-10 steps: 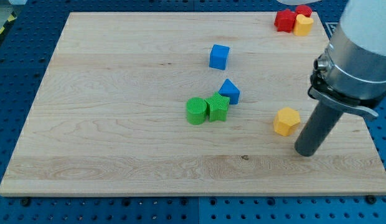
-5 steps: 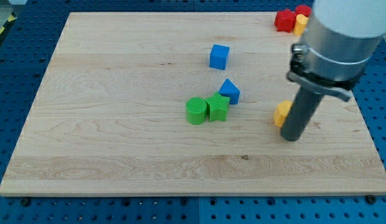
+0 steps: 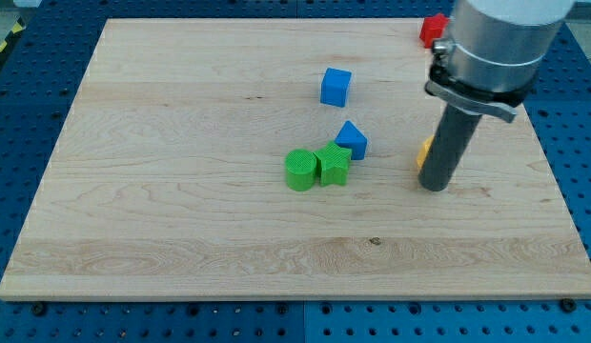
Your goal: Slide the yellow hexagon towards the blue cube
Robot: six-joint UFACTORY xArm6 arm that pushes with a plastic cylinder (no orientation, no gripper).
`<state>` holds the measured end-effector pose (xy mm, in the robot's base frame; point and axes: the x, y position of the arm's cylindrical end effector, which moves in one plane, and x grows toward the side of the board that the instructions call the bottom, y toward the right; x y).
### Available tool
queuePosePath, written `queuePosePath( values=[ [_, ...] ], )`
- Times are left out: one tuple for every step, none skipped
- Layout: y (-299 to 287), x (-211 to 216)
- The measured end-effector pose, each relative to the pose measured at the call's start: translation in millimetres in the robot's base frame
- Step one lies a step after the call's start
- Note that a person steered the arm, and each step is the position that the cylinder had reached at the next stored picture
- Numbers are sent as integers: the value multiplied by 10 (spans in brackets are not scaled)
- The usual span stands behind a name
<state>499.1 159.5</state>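
Note:
The yellow hexagon (image 3: 424, 151) is almost wholly hidden behind my rod; only a thin yellow sliver shows at the rod's left edge, right of centre on the board. My tip (image 3: 434, 187) rests on the board just in front of and against that block. The blue cube (image 3: 336, 87) stands up and to the left of the hexagon, near the board's upper middle, well apart from it.
A blue triangular block (image 3: 352, 139) lies between the tip and the green pair: a green star-like block (image 3: 333, 164) touching a green cylinder (image 3: 299, 170). A red block (image 3: 432, 29) sits at the top right, partly behind the arm. The wooden board (image 3: 181, 219) lies on a blue pegboard.
My rod has moved left and up the view, coming over the yellow hexagon and covering it. The hexagon has shifted slightly left and up. The arm now hides the yellow block at the top right.

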Motion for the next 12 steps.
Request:
queuePosePath(
  values=[
    [78,-12],
    [94,-174],
    [94,-293],
    [94,-304],
    [94,-416],
    [94,-461],
    [94,-587],
    [94,-848],
    [94,-1113],
    [93,-1305],
    [93,-1326],
    [93,-1326]
  ],
)
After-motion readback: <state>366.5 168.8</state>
